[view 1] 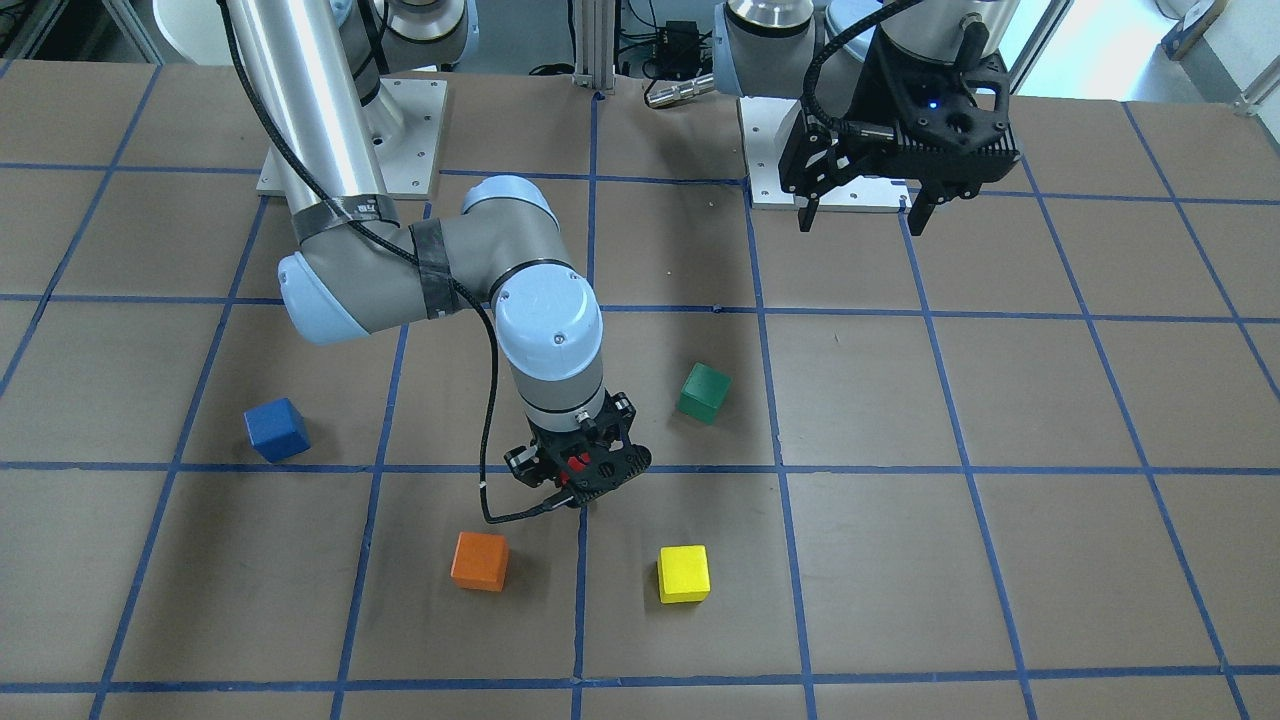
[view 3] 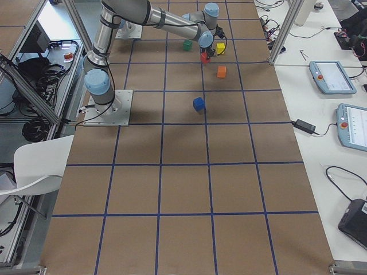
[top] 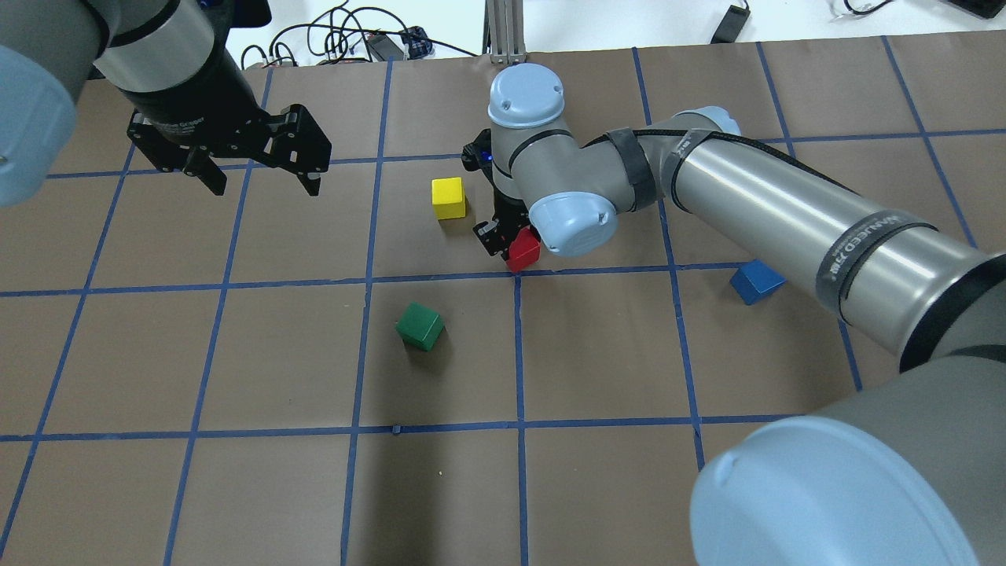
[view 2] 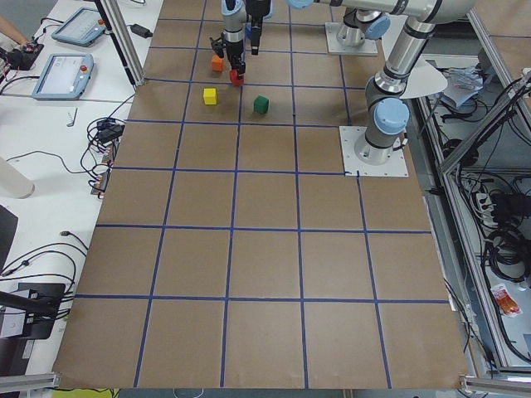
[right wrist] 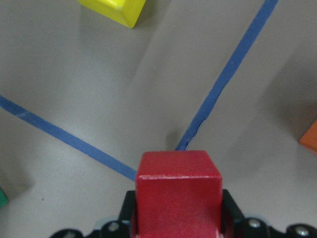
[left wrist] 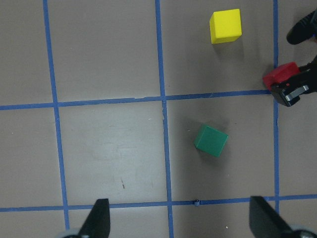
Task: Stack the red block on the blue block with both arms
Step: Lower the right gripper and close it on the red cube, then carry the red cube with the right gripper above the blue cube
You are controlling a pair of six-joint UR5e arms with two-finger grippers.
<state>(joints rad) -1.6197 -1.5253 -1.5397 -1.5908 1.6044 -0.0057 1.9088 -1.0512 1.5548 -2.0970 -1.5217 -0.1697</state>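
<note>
The red block (top: 523, 250) is clamped in my right gripper (top: 511, 240), which hangs a little above the table near a crossing of blue tape lines. It fills the bottom of the right wrist view (right wrist: 178, 191) and also shows in the left wrist view (left wrist: 277, 75) and the front view (view 1: 576, 463). The blue block (top: 756, 282) lies alone on the table to the right, partly behind the right forearm; in the front view (view 1: 276, 429) it is at the left. My left gripper (top: 263, 181) is open and empty, high over the table's far left.
A green cube (top: 420, 326), a yellow cube (top: 449, 197) and an orange cube (view 1: 479, 560) lie around the right gripper. The brown table (top: 236, 487) carries a blue tape grid. The arm bases (view 1: 350, 150) stand at the robot's edge.
</note>
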